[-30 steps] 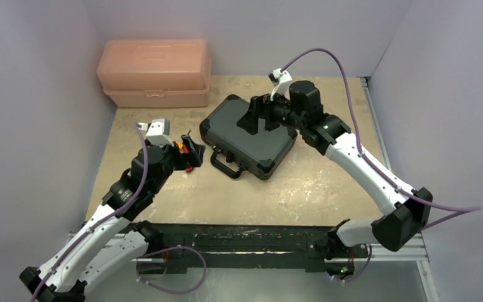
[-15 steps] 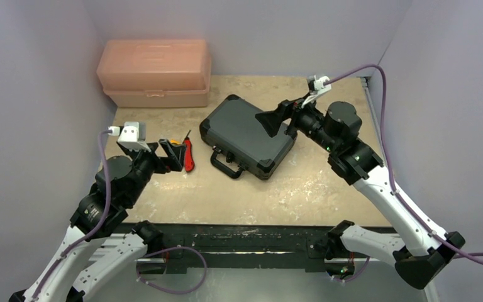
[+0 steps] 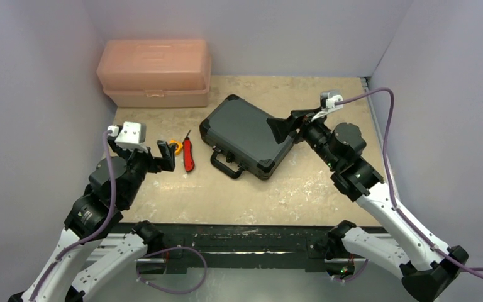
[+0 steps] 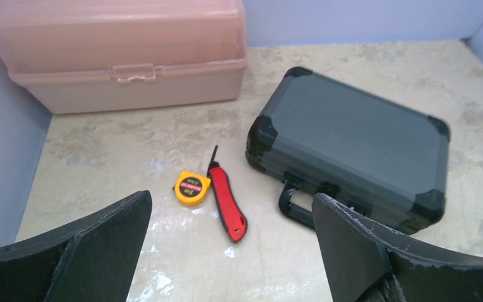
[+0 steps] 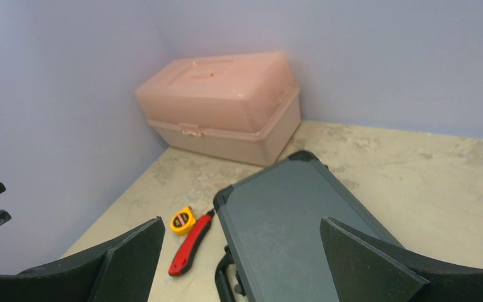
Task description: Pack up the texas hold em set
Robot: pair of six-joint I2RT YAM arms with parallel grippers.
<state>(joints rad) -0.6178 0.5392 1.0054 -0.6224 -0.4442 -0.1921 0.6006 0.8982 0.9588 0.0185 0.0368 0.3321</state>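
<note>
Fingers [image 4: 94, 251] on the left gripper [image 3: 165, 155] and the right gripper [image 3: 282, 129] are standing wide apart, holding nothing. Between them the black briefcase [image 3: 239, 129] is lying shut on the table [image 3: 314, 182], with none of its contents showing outside, so packing is looking finished, though the latches are hidden.

We've pulled our left gripper [image 3: 166, 156] back from the red knife [image 3: 188, 156] up and leftward, and our right gripper [image 3: 281, 129] off the briefcase [image 3: 246, 133], rightward.
</note>
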